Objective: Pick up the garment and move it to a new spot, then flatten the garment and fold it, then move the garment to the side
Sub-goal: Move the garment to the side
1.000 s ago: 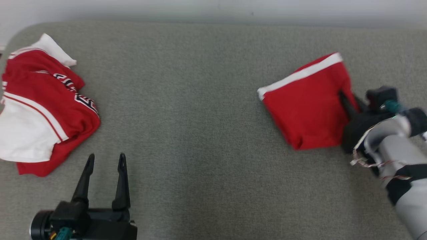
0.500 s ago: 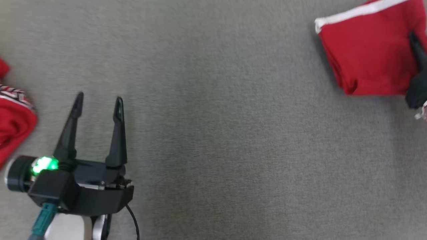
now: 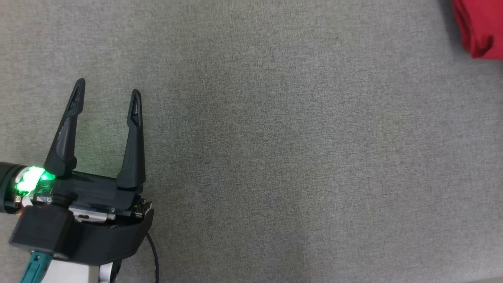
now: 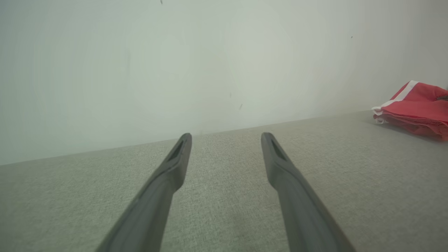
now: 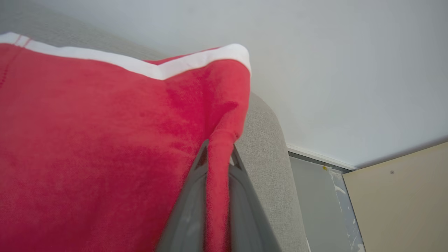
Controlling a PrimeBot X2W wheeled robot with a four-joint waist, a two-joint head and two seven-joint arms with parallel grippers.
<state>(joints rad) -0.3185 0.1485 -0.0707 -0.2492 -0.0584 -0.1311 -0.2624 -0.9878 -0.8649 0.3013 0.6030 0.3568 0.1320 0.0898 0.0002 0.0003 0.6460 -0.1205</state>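
Head view is looking straight down on a grey fabric-covered tabletop point(image 3: 275, 137). The left pincer point(image 3: 108, 86) is sitting at the lower left, its two dark fingers point(image 3: 133, 149) pointing up the picture and standing spread wide with nothing between them. A green light point(image 3: 31, 179) is glowing on the body behind those fingers. At the top right corner a red edge of the garment point(image 3: 481, 27) is showing, well apart from the left pincer, with bare grey cloth lying between the two.

Left wrist view is looking low along the spread fingers toward a pale wall point(image 4: 175, 70); the tips are clear of the tabletop. Far off to the right of that view the garment point(image 4: 416, 108) is being held in layers above the tabletop close to the wall, its white band point(image 4: 399, 95) running along the upper edge.

Right wrist view is showing the right pincer point(image 5: 218, 147) pressed together and pinching a narrow fold of the red garment at its edge, the cloth running down between the two grey fingers. The rest of the garment is spreading out to the left of the pincer, with the white band along the top, and is held up near a rounded corner of the tabletop. Beyond that corner the wall is meeting a beige panel point(image 5: 402, 203).
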